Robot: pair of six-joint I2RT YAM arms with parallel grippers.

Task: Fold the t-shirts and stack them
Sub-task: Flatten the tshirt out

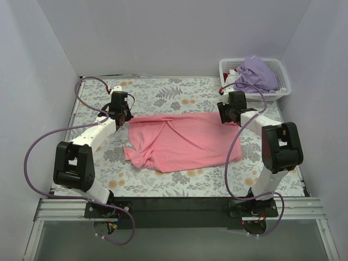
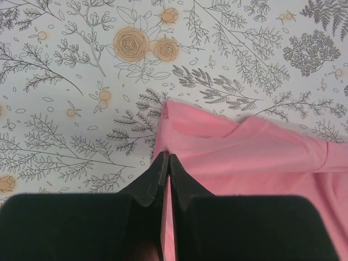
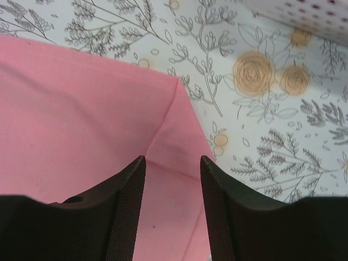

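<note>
Two arms, the left arm [image 1: 89, 136] and the right arm [image 1: 269, 136], rise from the near edge with elbows bent and reach forward over the desk [image 1: 163, 89] and its floral tablecloth [image 1: 272, 176], one toward each far corner of the salmon pink t-shirt [image 1: 185, 141]. It lies spread mid-desk, bunched at its near left. It is one of several garments; the lavender t-shirt [image 1: 255, 76] lies heaped in the single white lattice basket [image 1: 227, 69] at the far right corner, behind the right wrist. The left claw [image 2: 167, 157] is pinched together on the pink shirt's far left edge, while the right claw [image 3: 173, 160] hangs with fingers apart over its far right corner.
</note>
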